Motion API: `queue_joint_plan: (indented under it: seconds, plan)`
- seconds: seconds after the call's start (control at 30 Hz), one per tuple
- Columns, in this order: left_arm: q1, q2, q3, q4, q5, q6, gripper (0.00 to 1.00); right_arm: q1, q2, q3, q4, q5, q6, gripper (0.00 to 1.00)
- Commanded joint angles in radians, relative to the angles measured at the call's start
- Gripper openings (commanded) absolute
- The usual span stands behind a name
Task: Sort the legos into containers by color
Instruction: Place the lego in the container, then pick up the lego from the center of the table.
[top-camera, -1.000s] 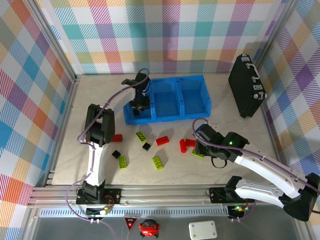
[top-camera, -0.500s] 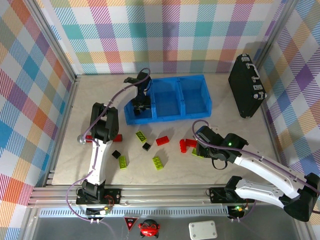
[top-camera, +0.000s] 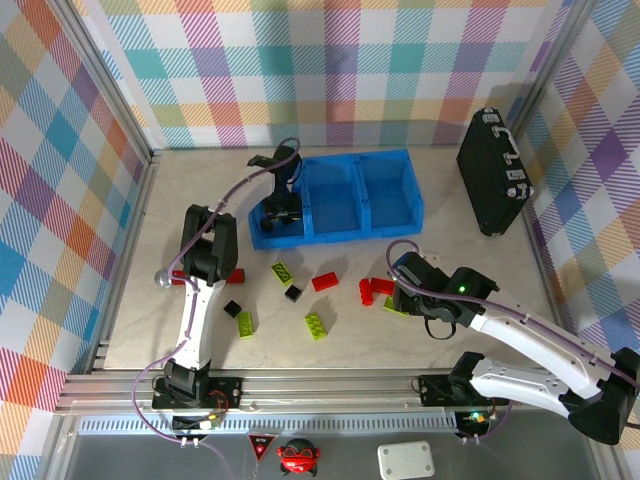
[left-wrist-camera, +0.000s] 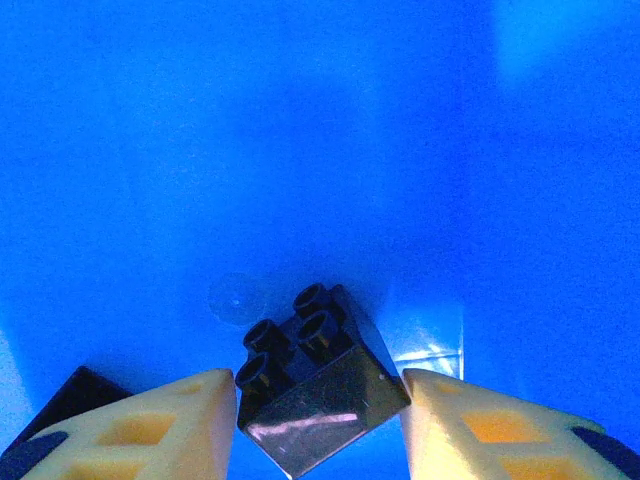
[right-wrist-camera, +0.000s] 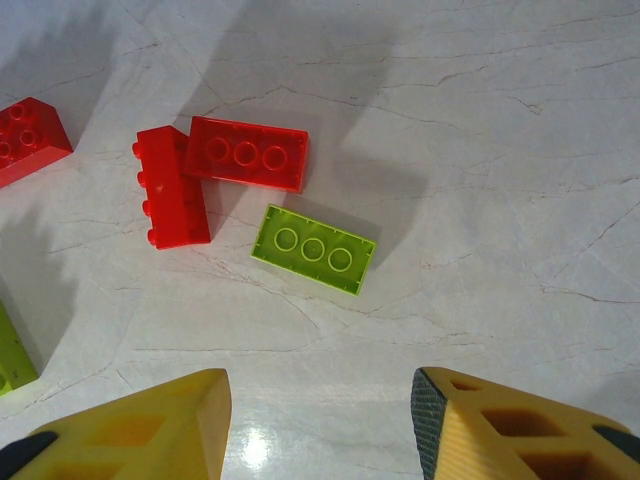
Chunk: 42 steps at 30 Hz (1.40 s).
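My left gripper (top-camera: 283, 214) reaches down into the left bin of the blue containers (top-camera: 360, 158). Its jaws are slightly open, and a black lego (left-wrist-camera: 320, 385) lies tilted and loose between the fingertips on the bin floor (left-wrist-camera: 300, 150). Another dark piece (left-wrist-camera: 70, 395) shows at the lower left. My right gripper (right-wrist-camera: 320, 420) hovers open above the table, just short of a lime-green lego (right-wrist-camera: 313, 250) and two red legos (right-wrist-camera: 245, 153). More legos lie scattered on the table: green (top-camera: 284, 271), black (top-camera: 292, 293), red (top-camera: 324, 282), green (top-camera: 317, 325).
A black case (top-camera: 493, 185) stands at the right rear. A green lego (top-camera: 245, 323) and a black one (top-camera: 232, 309) lie next to the left arm. A red piece (top-camera: 235, 276) is partly hidden under that arm. Plaid walls close in the table.
The left arm's elbow has swung slightly while its gripper stayed in the left bin. Its jaws have parted from the black lego. The right arm has hardly moved.
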<state>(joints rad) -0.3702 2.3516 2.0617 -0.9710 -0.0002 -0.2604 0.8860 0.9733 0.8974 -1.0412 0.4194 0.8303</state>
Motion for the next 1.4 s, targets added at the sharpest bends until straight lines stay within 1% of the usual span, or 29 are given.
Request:
queue_joint_plan:
  seconds: [0.0,0.27,0.6,0.93,1.17,1.37]
  plan:
    - [0.002,-0.033,0.014,-0.024,0.032,0.007,0.47,0.005,0.004,0.008,-0.011,0.012,-0.003,0.52]
    - [0.002,-0.110,-0.004,-0.047,0.043,0.017,0.48,0.005,0.037,0.014,0.015,0.004,-0.020,0.53]
    - [0.003,-0.275,-0.112,-0.051,0.040,0.030,0.48,0.005,0.166,0.063,0.077,-0.038,-0.077,0.53]
    - [0.014,-0.496,-0.350,-0.008,0.007,0.030,0.48,0.005,0.333,0.131,0.164,-0.123,-0.126,0.52]
    - [0.054,-0.667,-0.554,0.024,-0.006,0.027,0.48,0.005,0.419,0.135,0.208,-0.148,-0.123,0.51]
    - [0.092,-0.770,-0.662,0.014,-0.019,0.049,0.48,0.007,0.473,0.108,0.257,-0.159,-0.117,0.49]
